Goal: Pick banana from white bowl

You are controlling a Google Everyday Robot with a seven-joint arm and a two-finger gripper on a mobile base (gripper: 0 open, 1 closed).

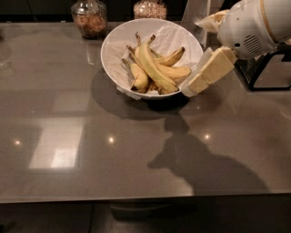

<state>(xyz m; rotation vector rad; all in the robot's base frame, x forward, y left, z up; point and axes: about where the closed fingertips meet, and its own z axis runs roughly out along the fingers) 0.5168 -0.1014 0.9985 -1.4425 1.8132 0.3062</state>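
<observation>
The white bowl stands at the back middle of the grey table, lined with crumpled white paper. Several bananas lie in it. The banana, the longest one, is pale yellow-green and runs diagonally from its brown stem at the upper left to a dark tip at the lower right, on top of the shorter ones. My gripper is cream-coloured and hangs from the white arm at the right. Its tip is at the bowl's outer right rim, beside the bananas and touching none of them. It holds nothing.
Two glass jars, one with brown contents and another, stand behind the bowl at the table's back edge. A black frame stands at the right, behind the arm. The glossy grey table stretches toward the front.
</observation>
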